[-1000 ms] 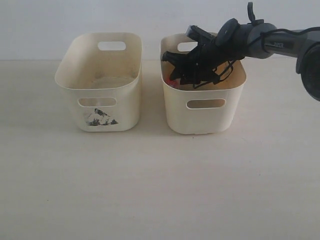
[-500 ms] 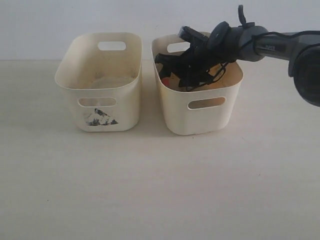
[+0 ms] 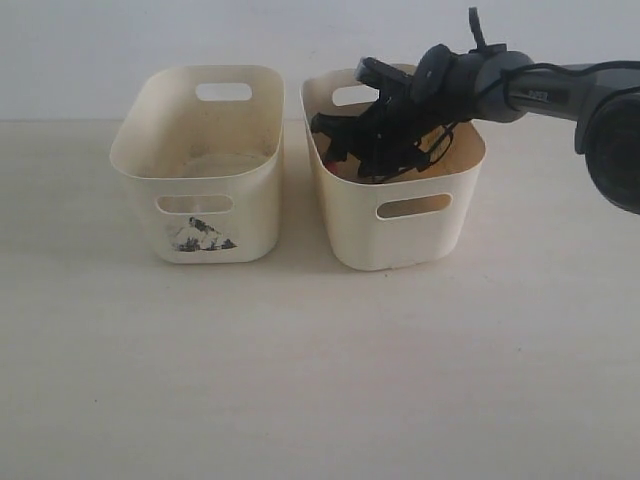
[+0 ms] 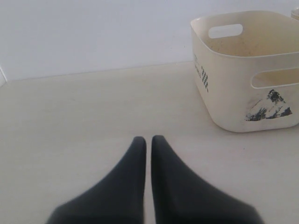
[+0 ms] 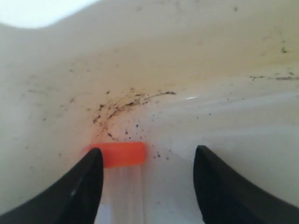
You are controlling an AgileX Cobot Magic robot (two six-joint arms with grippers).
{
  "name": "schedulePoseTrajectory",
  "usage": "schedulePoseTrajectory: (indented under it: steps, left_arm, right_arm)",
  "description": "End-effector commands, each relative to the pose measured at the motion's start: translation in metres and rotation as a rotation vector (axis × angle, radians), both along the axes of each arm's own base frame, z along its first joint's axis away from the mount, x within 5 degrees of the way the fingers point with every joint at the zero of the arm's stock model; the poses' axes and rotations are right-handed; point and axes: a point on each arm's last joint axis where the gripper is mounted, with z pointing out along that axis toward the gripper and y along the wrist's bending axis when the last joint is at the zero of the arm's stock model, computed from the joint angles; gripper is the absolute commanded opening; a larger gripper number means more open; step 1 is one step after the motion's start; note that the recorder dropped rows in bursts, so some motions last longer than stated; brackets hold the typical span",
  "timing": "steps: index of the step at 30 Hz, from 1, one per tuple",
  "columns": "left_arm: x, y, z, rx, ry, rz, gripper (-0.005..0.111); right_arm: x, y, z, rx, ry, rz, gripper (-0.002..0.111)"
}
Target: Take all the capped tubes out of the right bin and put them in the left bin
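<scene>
Fingers of the right gripper (image 5: pixel 148 156) stand apart, low inside the right bin (image 3: pixel 400 245). One capped tube (image 5: pixel 120 156) lies on the bin floor, off-centre just beside one finger, its length along the fingers and its cap toward the close wall. The left gripper (image 4: pixel 148 142) is pressed together, outside the left bin (image 3: pixel 250 200).

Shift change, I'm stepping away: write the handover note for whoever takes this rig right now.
Right gripper: open, inside the right bin, an orange capped tube between its fingers, near one, ungrasped.
Left gripper: shut, over the table, apart from the left bin.
Done: no tube visible in the left bin.
Left: grasp this tube, carry it across; others not in view.
</scene>
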Motion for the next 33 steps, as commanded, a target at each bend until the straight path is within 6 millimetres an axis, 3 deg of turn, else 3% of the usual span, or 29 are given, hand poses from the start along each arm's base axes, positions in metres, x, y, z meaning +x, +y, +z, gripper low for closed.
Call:
schedulePoseTrajectory:
  steps: [1,6,11,13,16,21,28,33]
  left_arm:
    - [0.000,0.000,0.003,-0.018,-0.020,0.001,0.004]
    - [0.000,0.000,0.003,-0.018,-0.020,0.001,0.004]
    - [0.000,0.000,0.003,-0.018,-0.020,0.001,0.004]
    - [0.000,0.000,0.003,-0.018,-0.020,0.001,0.004]
    - [0.000,0.000,0.003,-0.018,-0.020,0.001,0.004]
    - [0.000,0.000,0.003,-0.018,-0.020,0.001,0.004]
    - [0.000,0.000,0.003,-0.018,-0.020,0.001,0.004]
    - [0.000,0.000,0.003,-0.018,-0.020,0.001,0.004]
  right_arm:
    - [-0.003,-0.007,-0.008,-0.069,0.044,0.002,0.052]
    - [-0.003,-0.011,-0.008,-0.098,0.059,-0.045,0.051]
    - [-0.002,-0.016,0.009,-0.160,0.016,-0.028,0.029]
    - [-0.002,-0.018,0.021,-0.155,-0.006,-0.033,0.026]
    - [-0.001,-0.023,0.044,-0.128,-0.044,-0.054,0.031]
    - [-0.004,-0.026,0.077,-0.101,-0.097,-0.072,0.048]
    - [-0.017,-0.022,0.074,-0.163,-0.002,0.107,0.064]
    - [-0.024,-0.020,0.071,-0.154,0.075,0.149,0.063]
